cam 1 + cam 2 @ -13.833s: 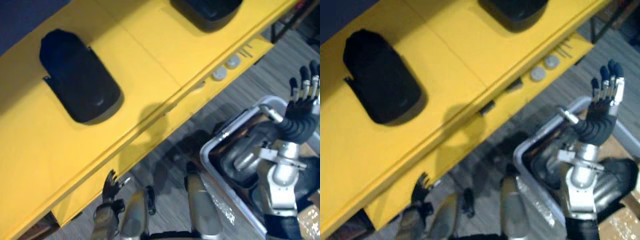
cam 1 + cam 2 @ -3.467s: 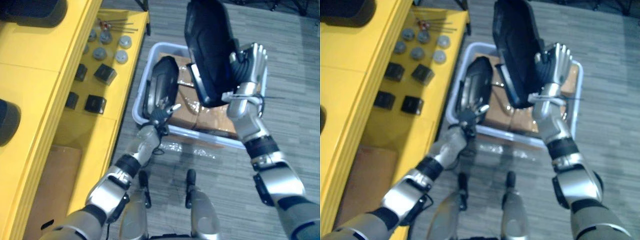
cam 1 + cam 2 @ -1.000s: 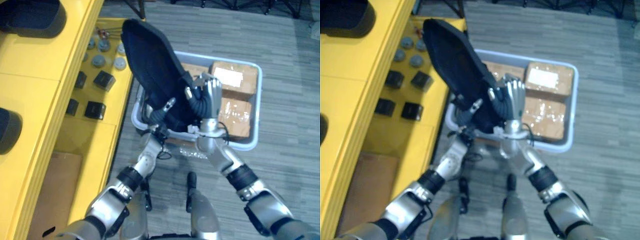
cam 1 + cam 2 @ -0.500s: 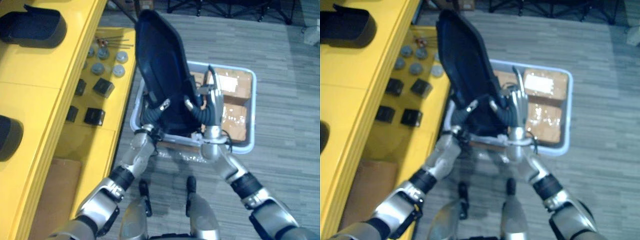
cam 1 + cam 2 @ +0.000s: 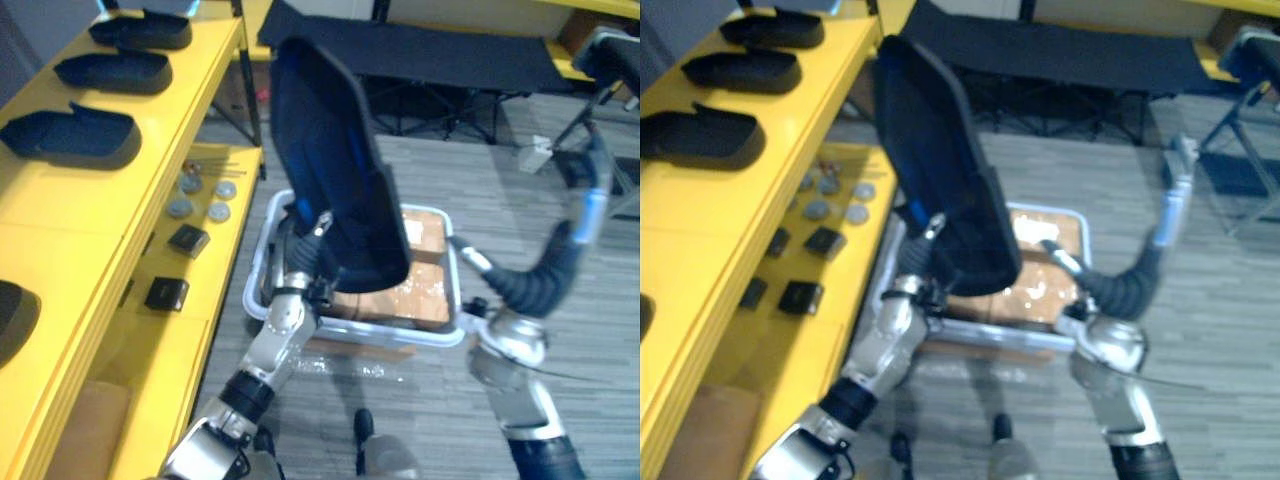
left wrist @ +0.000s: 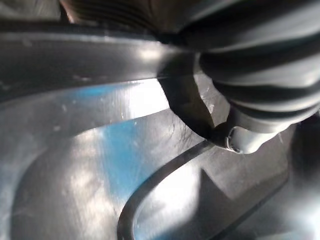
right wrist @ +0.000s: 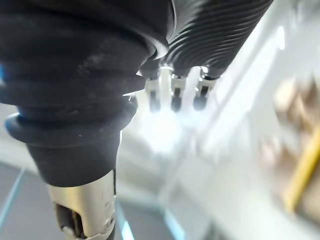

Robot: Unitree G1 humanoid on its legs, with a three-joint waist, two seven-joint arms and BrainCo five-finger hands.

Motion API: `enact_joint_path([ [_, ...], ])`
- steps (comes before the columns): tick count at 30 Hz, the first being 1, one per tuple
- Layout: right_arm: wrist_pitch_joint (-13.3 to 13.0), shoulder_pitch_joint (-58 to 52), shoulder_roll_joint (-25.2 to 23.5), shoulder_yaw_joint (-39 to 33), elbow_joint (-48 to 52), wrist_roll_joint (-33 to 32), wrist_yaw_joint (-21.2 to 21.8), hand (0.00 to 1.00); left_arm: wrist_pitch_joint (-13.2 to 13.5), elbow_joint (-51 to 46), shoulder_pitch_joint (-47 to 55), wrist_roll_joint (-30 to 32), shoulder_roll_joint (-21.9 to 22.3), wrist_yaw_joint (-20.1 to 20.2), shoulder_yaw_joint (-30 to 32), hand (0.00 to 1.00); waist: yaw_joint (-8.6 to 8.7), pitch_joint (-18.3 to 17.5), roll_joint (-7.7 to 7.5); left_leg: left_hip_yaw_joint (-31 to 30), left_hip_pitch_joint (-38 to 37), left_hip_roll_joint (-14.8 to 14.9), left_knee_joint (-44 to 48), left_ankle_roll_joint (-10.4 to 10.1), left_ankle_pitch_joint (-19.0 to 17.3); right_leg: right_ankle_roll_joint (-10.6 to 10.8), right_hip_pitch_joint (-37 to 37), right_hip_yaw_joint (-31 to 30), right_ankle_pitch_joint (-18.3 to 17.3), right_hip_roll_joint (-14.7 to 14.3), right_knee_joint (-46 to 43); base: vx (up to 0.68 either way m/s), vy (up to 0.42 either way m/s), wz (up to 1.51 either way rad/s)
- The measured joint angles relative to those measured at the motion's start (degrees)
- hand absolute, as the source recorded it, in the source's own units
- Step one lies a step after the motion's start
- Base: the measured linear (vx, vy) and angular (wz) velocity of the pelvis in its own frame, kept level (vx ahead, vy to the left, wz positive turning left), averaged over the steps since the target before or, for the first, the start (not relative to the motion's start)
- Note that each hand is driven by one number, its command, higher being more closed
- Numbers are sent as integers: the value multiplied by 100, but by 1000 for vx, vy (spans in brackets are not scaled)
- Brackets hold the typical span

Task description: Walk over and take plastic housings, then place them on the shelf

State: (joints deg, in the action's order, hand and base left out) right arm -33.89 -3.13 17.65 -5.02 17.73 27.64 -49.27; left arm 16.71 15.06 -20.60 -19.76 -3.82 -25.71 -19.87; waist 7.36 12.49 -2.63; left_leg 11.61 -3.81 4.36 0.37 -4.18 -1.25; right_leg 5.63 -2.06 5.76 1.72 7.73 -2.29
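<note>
A large black plastic housing (image 5: 335,170) stands upright in front of me, hollow side toward me. My left hand (image 5: 300,250) grips its lower edge, fingers curled on the rim. The left wrist view has the thumb (image 6: 240,137) pressed on the housing's glossy inner face (image 6: 90,170). My right hand (image 5: 588,200) is raised off to the right, apart from the housing, with straight fingers (image 7: 172,95) and nothing in it. The yellow shelf (image 5: 70,220) runs along my left, with four housings (image 5: 75,135) lying on its top.
A grey bin (image 5: 445,335) with taped cardboard boxes (image 5: 420,230) sits on the floor behind the held housing. The shelf's lower level carries small black blocks (image 5: 188,240) and grey discs (image 5: 200,205). A dark folding stand (image 5: 450,50) is at the back.
My right hand has let go of the housing and swung up to the right. The left hand still holds the housing. The camera has tilted up, so more of the shelf shows.
</note>
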Motion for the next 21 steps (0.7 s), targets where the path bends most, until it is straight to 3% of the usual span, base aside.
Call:
enact_joint_path([
  [5, -140, -476, -307, -276, 18, -1045, 560, 0, 61, -64, 291, 974, 86, -680, 386, 100, 66, -181, 182, 21, -206, 1, -390, -35, 200, 10, -12, 6, -12, -35, 3, 7, 0, -1],
  [6, -256, -626, -441, -300, 19, -1660, 971, 0, 78, -112, 374, 1224, 75, -844, 434, 100, 76, -207, 193, 20, -250, 10, -488, -47, 256, 10, -13, 10, -12, -52, 4, 0, 0, 0],
  [11, -337, -1205, -1016, -422, -66, -3307, 1859, 0, 376, -257, 854, 1606, 28, -1184, 767, 100, 146, -213, 196, 77, -313, 15, -492, -49, 258, 11, -34, -51, -11, -60, 1, -1, 2, -5],
  [14, -228, -1609, -1299, -517, -404, -3747, 1974, 0, 643, -632, 1351, 1558, -38, -1172, 960, 100, 192, -218, 204, 109, -321, 10, -518, -48, 255, 14, -25, -100, -13, -58, 2, -6, 7, -6],
  [15, 50, -2225, -1518, -808, -1663, -3943, 1878, 0, 1070, -1525, 2354, 1284, -76, -769, 1025, 100, 247, -276, 308, 119, -276, 9, -522, -37, 241, 35, 17, -113, -31, -53, 7, 0, 0, 0],
  [18, 40, -2390, -1577, -1140, -2138, -4162, 1895, 0, 1182, -1634, 2616, 1051, -76, -535, 1045, 100, 263, -347, 485, 123, -220, 10, -521, -36, 242, 40, 81, -114, -34, -46, 3, 0, 0, 0],
  [21, -59, -2467, -1606, -1191, -2205, -4165, 2026, 0, 1191, -1697, 2771, 1041, -71, -409, 1088, 100, 285, -389, 552, 127, -228, 18, -519, -37, 242, 33, 81, -112, -38, -65, -7, 0, 0, 0],
])
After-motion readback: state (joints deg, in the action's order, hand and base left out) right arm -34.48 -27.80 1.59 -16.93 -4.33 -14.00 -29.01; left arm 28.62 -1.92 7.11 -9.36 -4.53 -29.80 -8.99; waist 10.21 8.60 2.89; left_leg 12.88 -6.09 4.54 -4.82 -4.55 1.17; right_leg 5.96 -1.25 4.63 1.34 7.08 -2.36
